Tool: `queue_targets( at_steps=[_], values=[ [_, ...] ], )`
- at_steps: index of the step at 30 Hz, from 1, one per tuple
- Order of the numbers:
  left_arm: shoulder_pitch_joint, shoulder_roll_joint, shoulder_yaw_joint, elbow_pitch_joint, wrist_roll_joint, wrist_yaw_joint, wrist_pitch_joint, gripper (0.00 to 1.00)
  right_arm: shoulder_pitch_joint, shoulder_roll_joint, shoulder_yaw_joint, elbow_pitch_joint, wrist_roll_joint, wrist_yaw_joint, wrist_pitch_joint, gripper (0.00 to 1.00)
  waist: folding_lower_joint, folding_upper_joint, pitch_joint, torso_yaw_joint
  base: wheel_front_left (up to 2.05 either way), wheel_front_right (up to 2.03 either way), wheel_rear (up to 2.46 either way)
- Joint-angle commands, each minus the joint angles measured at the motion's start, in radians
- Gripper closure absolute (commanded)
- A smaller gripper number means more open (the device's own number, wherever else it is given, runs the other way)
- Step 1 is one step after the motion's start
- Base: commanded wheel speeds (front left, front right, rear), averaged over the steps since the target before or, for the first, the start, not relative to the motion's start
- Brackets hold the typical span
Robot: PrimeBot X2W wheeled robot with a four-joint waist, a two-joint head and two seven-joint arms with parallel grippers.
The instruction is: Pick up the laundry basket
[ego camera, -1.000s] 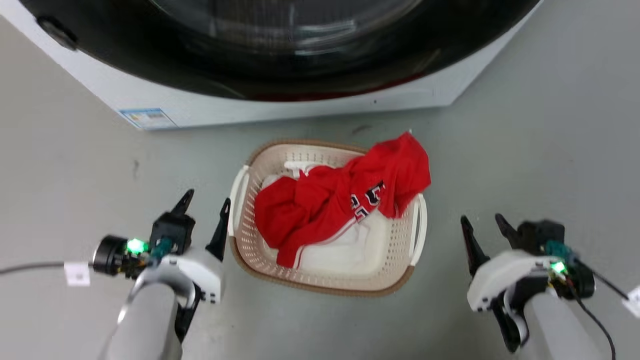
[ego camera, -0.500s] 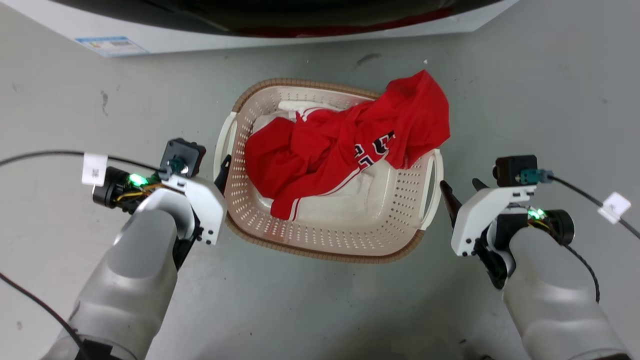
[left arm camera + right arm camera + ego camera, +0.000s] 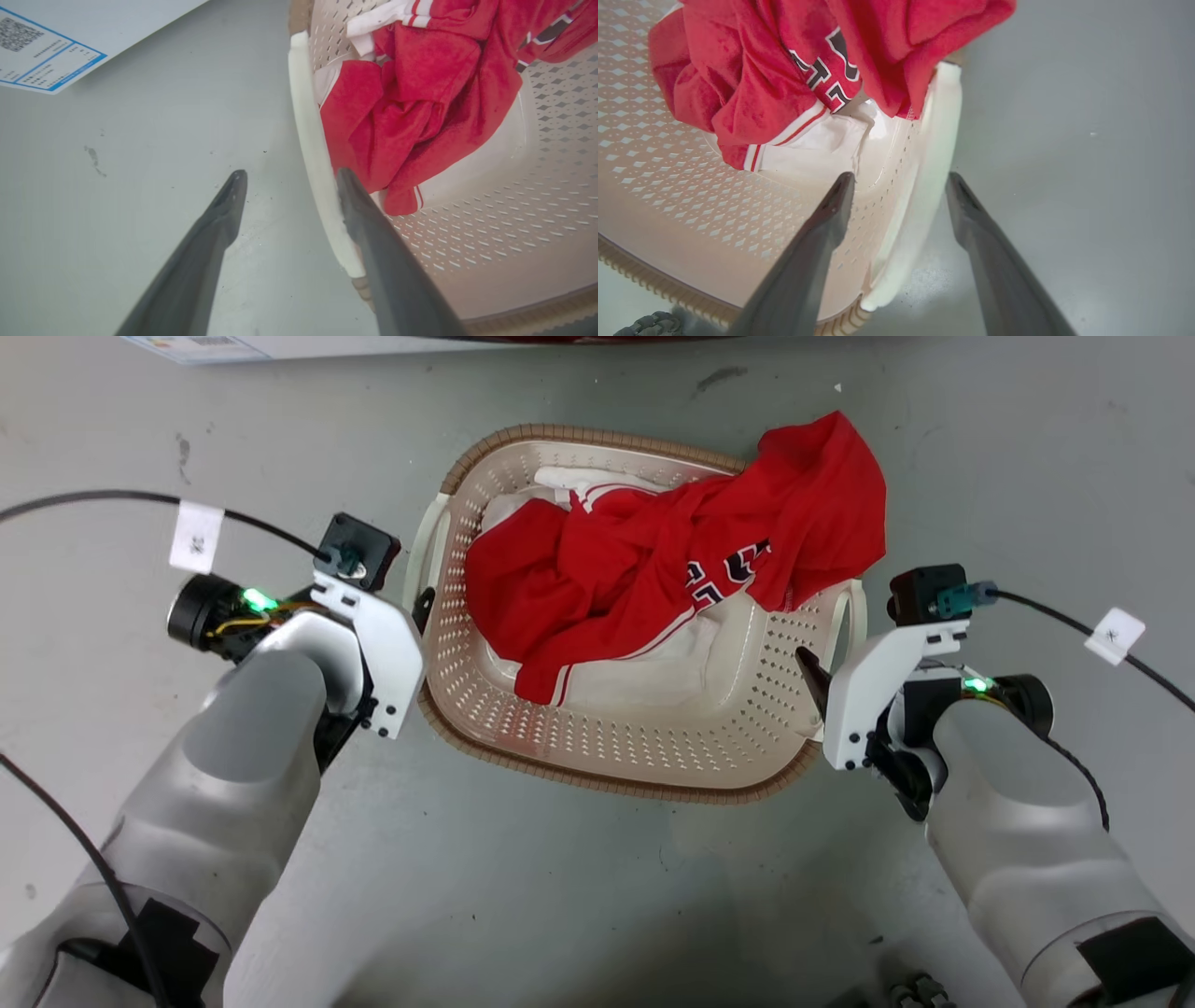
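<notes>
The brown-rimmed, cream-white perforated plastic laundry basket [image 3: 607, 747] sat on open grey floor [image 3: 579, 896], a red jersey [image 3: 653, 569] draped over its far-right edge, while the left hand [image 3: 287, 176] and right hand [image 3: 900, 179], fingers apart, each straddled a white loop handle [image 3: 308, 116].

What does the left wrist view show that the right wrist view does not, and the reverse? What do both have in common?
Of these two, the left wrist view has the left pincer, open, with the left handle lying between its fingers, and a blue-bordered label at the upper left.
The right wrist view has the right pincer, open, with the right handle between its fingers; the red shirt hangs over that handle's far end.
Both share the laundry basket with its perforated wall, the red shirt inside it, and the grey floor.
</notes>
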Motion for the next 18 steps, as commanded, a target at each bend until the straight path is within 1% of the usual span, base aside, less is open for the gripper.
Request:
queue_targets(
  at_steps=[1,5,14,18],
  values=[
    [-0.016,0.005,-0.019,-0.006,-0.013,0.001,0.007,0.00,-0.021,-0.002,0.009,0.009,0.005,-0.001,0.005,0.00,-0.0001,0.0000,0.010,-0.001,0.00,0.00,0.00],
    [-0.052,0.033,-0.098,-0.017,-0.064,0.001,0.039,0.00,-0.055,-0.001,0.035,0.024,0.035,-0.001,0.021,0.00,-0.0001,0.0000,0.032,-0.006,0.00,0.00,0.00],
    [-0.098,0.061,-0.227,-0.038,-0.192,0.001,0.105,0.00,-0.081,-0.002,0.102,0.041,0.108,-0.001,0.027,0.00,-0.0001,0.0000,0.064,-0.013,0.00,0.00,0.00],
    [-0.116,0.082,-0.269,-0.041,-0.232,0.001,0.094,0.00,-0.091,-0.001,0.126,0.049,0.130,-0.001,0.019,0.00,-0.0001,0.0000,0.073,-0.014,0.00,0.00,0.00]
  ],
)
